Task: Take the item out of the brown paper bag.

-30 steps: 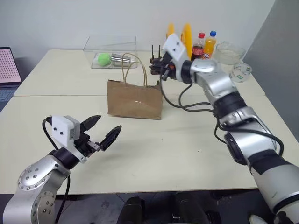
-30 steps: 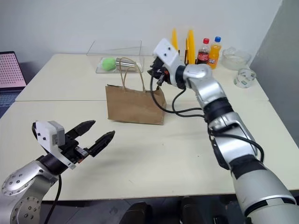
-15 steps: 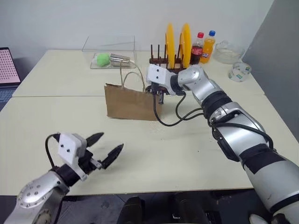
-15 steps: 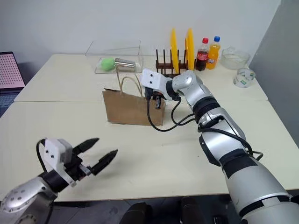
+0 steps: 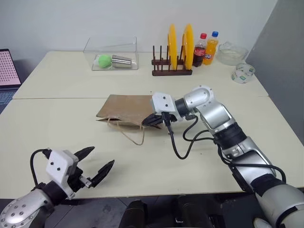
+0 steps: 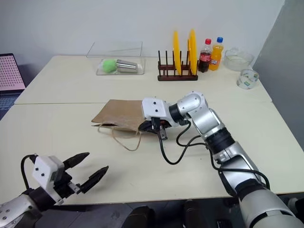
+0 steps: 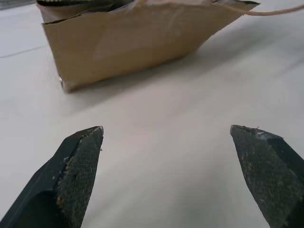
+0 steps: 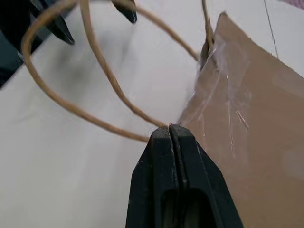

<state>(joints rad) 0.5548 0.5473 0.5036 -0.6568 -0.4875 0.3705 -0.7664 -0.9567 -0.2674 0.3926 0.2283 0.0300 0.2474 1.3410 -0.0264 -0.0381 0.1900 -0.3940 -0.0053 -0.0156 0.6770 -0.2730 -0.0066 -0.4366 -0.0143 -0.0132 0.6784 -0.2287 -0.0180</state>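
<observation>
The worktop (image 5: 57,90) is a pale cream surface made of two slabs meeting at a seam that runs across it.

Near the middle is the brown paper bag (image 5: 124,108), tipped toward the robot with its mouth edge up off the worktop. Its long axis runs roughly across the worktop, from the robot's left toward its right. The mouth edge lies along the side nearer the robot, with the two tan cord handles (image 5: 129,130) spilling out over the worktop toward the robot. Whether anything is inside cannot be told.

The right arm reaches in from the right and bends across toward the bag. The right claw (image 5: 159,119) sits at the bag's near right corner, its two black fingers (image 8: 176,156) pressed together. In the right wrist view their tips meet at the spot where a cord loop joins the bag's edge; whether the cord is pinched between them is unclear.

The left claw (image 5: 97,164) hovers at the near left edge of the worktop, well apart from the bag, fingers spread wide with nothing between them, pointing toward the bag.

At the far side stand a clear box (image 5: 111,50), a dish rack (image 5: 172,71) with two yellow plates (image 5: 180,40) upright, and two bottles (image 5: 205,46).
</observation>
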